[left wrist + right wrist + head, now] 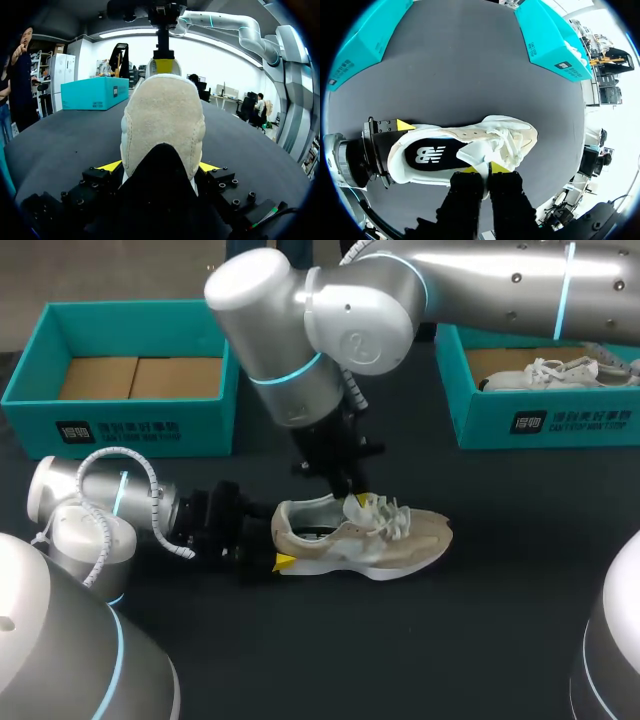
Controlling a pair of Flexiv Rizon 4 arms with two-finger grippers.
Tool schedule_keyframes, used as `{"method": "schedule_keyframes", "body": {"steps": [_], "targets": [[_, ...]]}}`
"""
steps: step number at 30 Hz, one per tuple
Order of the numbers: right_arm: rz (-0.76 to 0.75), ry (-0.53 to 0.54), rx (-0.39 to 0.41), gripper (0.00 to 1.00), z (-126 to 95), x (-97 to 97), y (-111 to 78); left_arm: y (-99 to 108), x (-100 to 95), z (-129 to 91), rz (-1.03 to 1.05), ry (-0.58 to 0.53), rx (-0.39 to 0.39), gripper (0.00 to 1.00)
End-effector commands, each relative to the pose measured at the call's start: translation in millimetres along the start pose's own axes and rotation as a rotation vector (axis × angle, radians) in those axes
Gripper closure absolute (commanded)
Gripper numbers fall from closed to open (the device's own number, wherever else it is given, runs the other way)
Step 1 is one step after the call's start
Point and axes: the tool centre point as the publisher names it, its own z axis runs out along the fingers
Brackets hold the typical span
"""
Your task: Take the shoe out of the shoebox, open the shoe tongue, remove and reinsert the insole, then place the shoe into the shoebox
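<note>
While L claw (160,167) grips shoe (400,535) heel, R claw (485,168) pinches tongue (472,154).

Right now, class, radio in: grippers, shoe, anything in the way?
Left gripper shut on shoe heel. Right gripper shut on tongue, insole inside. Shoe upright on table. No obstacle near it; empty shoebox back left.

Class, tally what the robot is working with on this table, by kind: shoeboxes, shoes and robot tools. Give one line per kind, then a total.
Shoeboxes: 2, the left shoebox and the right shoebox.
Shoes: 2, the beige shoe and the white shoe.
Tools: 2, the left tool and the right tool.
Total: 6.
</note>
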Motion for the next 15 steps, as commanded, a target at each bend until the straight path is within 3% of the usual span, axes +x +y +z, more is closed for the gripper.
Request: {"method": "schedule_keyframes", "body": {"steps": [1,5,15], "targets": [[0.011,0.054,0.014,1.00,1,-4.8,0.8,3,0.4,0,0.000,0.001,-0.004,1.00],[0.038,0.176,0.033,1.00,3,-9.6,4.5,3,0.4,0,0.000,0.001,-0.004,1.00],[0.104,0.215,0.062,1.00,21,-30.7,9.6,3,0.4,0,0.000,0.001,-0.004,1.00]]}}
